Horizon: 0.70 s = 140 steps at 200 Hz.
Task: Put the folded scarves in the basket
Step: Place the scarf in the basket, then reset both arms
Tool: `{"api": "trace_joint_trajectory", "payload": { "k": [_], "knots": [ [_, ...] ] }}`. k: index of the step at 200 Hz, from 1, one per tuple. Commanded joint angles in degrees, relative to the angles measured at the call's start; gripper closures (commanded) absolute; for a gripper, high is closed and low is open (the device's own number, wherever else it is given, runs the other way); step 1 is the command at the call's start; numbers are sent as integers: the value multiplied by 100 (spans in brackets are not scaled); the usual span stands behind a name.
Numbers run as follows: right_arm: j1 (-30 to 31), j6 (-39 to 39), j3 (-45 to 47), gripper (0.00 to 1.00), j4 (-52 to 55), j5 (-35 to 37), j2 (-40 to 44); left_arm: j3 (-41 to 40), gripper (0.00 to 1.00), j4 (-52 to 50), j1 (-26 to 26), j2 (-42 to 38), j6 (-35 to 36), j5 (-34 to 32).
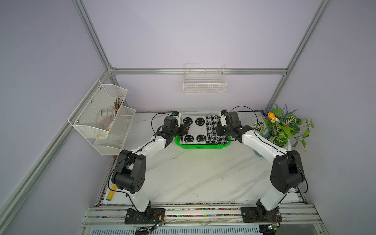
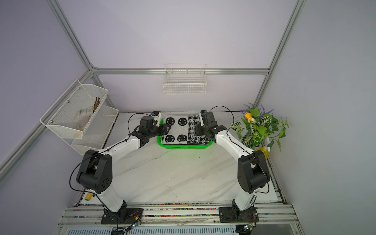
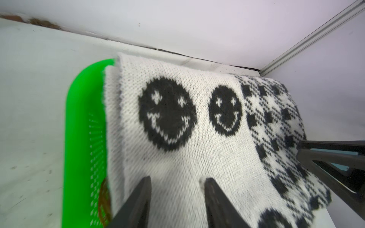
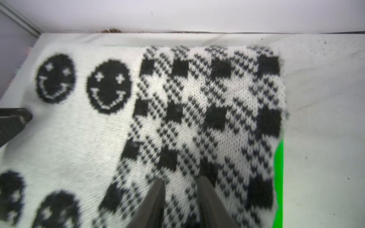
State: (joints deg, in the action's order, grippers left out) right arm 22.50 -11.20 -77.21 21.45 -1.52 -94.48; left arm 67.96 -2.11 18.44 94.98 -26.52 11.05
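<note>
The folded scarf (image 1: 200, 130) (image 2: 183, 130), white knit with black smiley faces and a black-and-white check section, lies on top of the bright green basket (image 1: 201, 147) (image 2: 183, 147) at the back of the table and covers most of it. My left gripper (image 1: 186, 129) (image 3: 176, 179) is over the scarf's smiley end, open, with flat knit showing between its fingers. Over the check end, my right gripper (image 1: 217, 129) (image 4: 180, 179) is open with a narrower gap. Green rim (image 3: 83, 138) (image 4: 278, 177) shows beside the scarf (image 3: 177, 138) (image 4: 177, 118) at each end.
A white wire basket (image 1: 204, 83) hangs on the back wall above. A white mesh two-tier rack (image 1: 101, 118) is fixed at the left wall. An artificial plant (image 1: 282, 126) stands right of the right arm. A yellow cylinder (image 1: 112, 194) lies at the table's near left corner.
</note>
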Motion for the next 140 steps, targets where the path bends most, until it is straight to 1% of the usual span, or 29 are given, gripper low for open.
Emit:
{"api": "trace_joint_trajectory", "payload": {
  "k": [1,6,9,22,25,27,29,30,31,32,33,35,39,42,49,52,61,72,81,92,97,106,113,130,140],
  "knots": [
    [79,43,281,53,-215,-63,1106,-152,40,-213,-64,-1195,460,-607],
    [79,48,451,51,-336,-76,1313,-268,37,-335,-68,-1338,475,-872],
    [86,40,558,50,-408,-81,1411,-344,33,-372,-88,-1607,515,-990],
    [79,91,958,43,-645,-131,1905,-822,23,-338,-143,-2211,787,-1466],
    [79,126,1047,38,-705,-156,2005,-945,20,-287,-147,-2351,863,-1606],
    [83,138,1113,32,-739,-173,2090,-1098,19,-252,-149,-2436,915,-1696],
    [84,145,1176,24,-787,-191,2155,-1135,15,-208,-148,-2536,955,-1782],
    [86,149,1223,20,-812,-200,2206,-1244,15,-188,-152,-2585,986,-1830],
    [83,156,1259,10,-837,-208,2241,-1291,14,-168,-154,-2622,1015,-1881],
    [81,159,1295,5,-867,-217,2276,-1341,13,-141,-155,-2676,1034,-1928],
    [80,165,1327,2,-895,-222,2311,-1388,12,-119,-156,-2721,1052,-1982],
    [84,178,1414,0,-943,-229,2401,-1480,10,-76,-156,-2803,1092,-2067],
    [84,219,1570,0,-1053,-259,2558,-1681,2,16,-156,-2988,1171,-2258],
    [86,254,1683,0,-1146,-261,2676,-1827,0,79,-167,-3122,1240,-2367],
    [80,307,2002,0,-1393,-246,2939,-2152,0,218,-166,-3405,1399,-2632],
    [79,330,2138,0,-1503,-212,3045,-2288,0,283,-177,-3513,1608,-2721],
    [71,479,2559,0,-1843,-128,3318,-2714,0,544,-199,-3777,1914,-2991],
    [64,620,3077,0,-2282,141,3593,-3259,0,996,-209,-3981,2348,-3201],
    [53,786,3547,0,-2716,319,3782,-3684,0,1521,-217,-4038,2552,-3410],
    [44,1352,4254,0,-3453,348,3949,-4182,0,2245,-256,-3936,2868,-3535],
    [39,1576,4610,0,-3901,502,3972,-4374,0,2626,-276,-3833,3008,-3657],
    [-18,1655,5088,0,-4640,963,3909,-4640,0,3197,-362,-3609,3140,-3863],
    [-131,1751,5304,0,-5037,1116,3793,-4745,0,3489,-456,-3409,3203,-3919],
    [-415,2110,5751,0,-5942,1371,3341,-4791,0,3875,-709,-2941,3221,-3645],
    [-539,2248,5911,0,-6353,1271,3145,-4808,0,4124,-813,-2678,3195,-3427]
  ]
}}
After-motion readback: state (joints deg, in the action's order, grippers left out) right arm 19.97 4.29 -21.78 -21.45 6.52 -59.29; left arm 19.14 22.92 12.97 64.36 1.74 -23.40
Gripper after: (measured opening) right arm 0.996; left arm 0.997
